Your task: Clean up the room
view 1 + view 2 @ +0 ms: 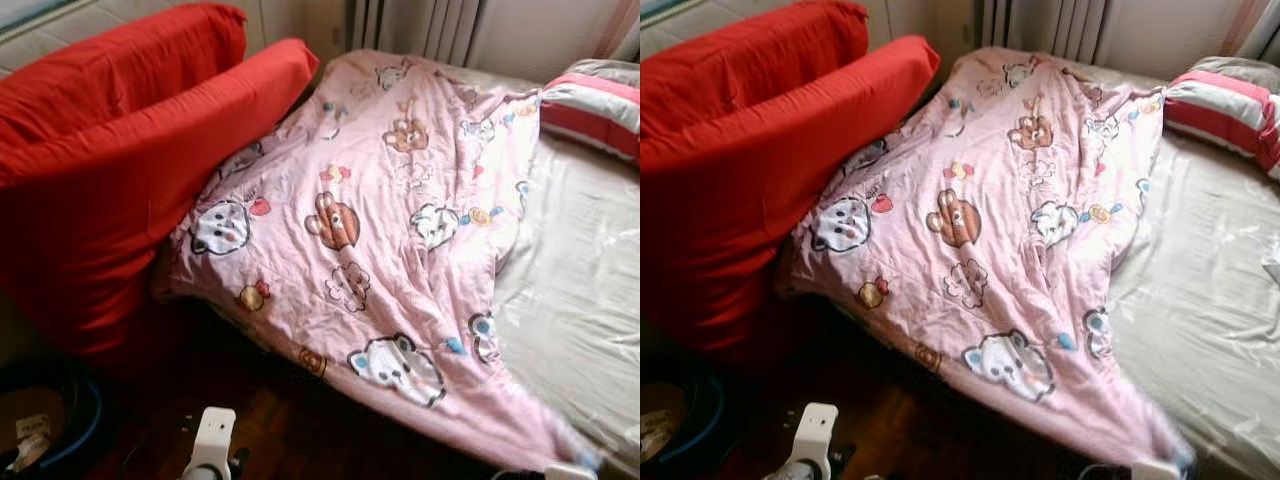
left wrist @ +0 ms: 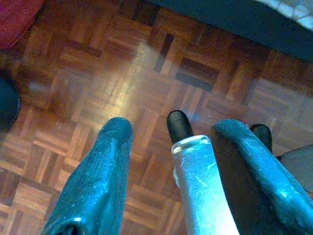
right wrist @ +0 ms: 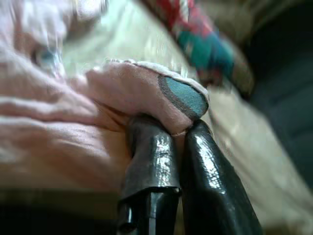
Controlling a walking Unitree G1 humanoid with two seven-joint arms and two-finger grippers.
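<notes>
A pink blanket printed with cartoon animals lies crumpled across the left half of the bed, and its lower edge hangs over the bedside toward the floor. My right gripper is shut on a corner of this blanket, with the cloth pinched between the two black fingers. That corner lies near the bed's near edge at the lower right. My left gripper hangs open above the parquet floor with nothing between its fingers. The left wrist shows low in front of the bed.
Two big red cushions lean against the bed's left side. The beige sheet lies bare on the right, and a red-striped pillow sits at the far right. A blue round object lies on the dark floor at lower left.
</notes>
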